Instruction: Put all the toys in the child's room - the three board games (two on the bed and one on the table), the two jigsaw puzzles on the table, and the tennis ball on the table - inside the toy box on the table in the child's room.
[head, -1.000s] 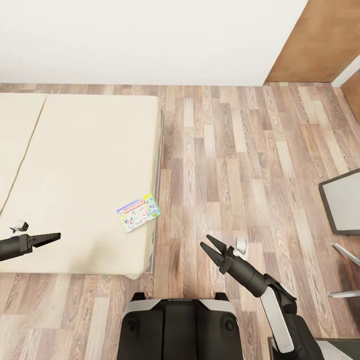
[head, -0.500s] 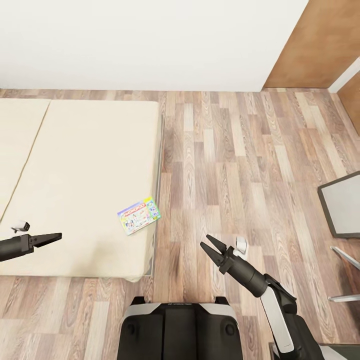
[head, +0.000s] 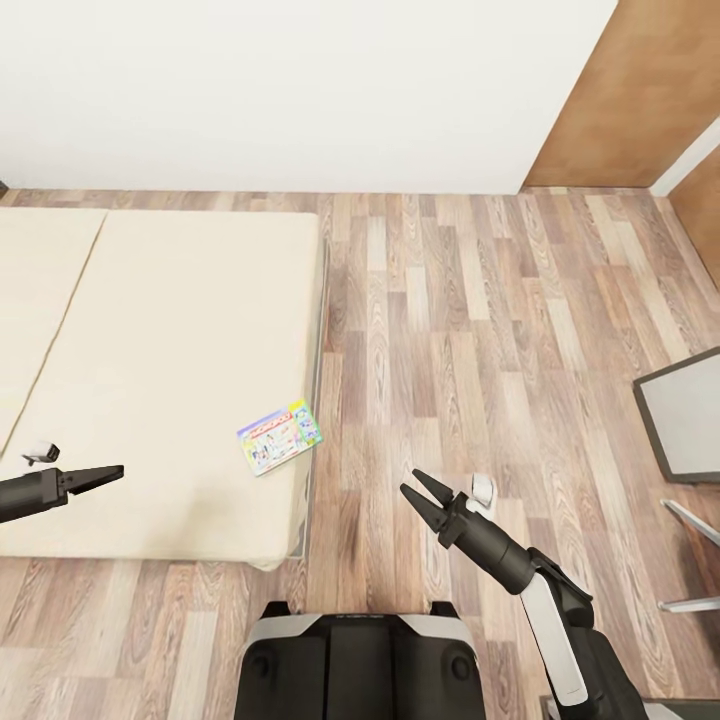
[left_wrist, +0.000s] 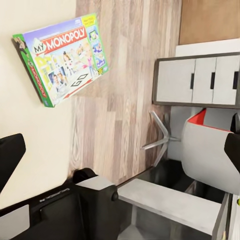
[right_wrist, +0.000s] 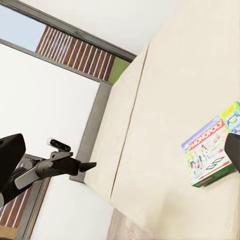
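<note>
Nearest in the head view is the robot's dark base (head: 360, 665), standing on the wood plank floor (head: 450, 330) just off the foot of the bed (head: 160, 380). The right gripper (head: 419, 491) hangs over bare floor beside the bed's corner, its two pointed fingers spread apart and empty. The left gripper (head: 108, 472) reaches over the near part of the mattress; from the head view I cannot tell whether its fingers are apart or together, though in the left wrist view the two dark tips sit at opposite edges, well apart. Between the two arms, close to the bed's grey side rail, lies the board game (head: 279, 436), a thin white-and-green box with a red logo, flat and slightly askew on the cream mattress, untouched. At the right edge stands a dark-framed grey panel (head: 685, 415). Beyond the bed rises the white wall (head: 300, 90).
</note>
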